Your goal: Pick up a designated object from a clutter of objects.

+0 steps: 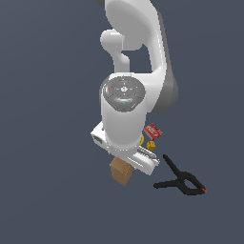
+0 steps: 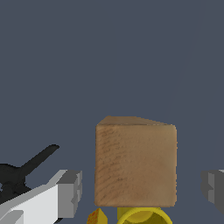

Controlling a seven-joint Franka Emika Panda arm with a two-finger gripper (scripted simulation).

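Two fingers of the claw stand released, one on each side of the brown box, not touching it. Approach looks unfinished; next, I judge, they must go further down, clench, then lift clear of the yellow cup just beside.

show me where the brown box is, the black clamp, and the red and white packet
brown box [image 2: 135,164], wrist view, middle of its facing side.
black clamp [image 1: 183,181], exterior view, where its handles cross.
red and white packet [image 1: 153,131], exterior view, centre of its visible face beside the arm.
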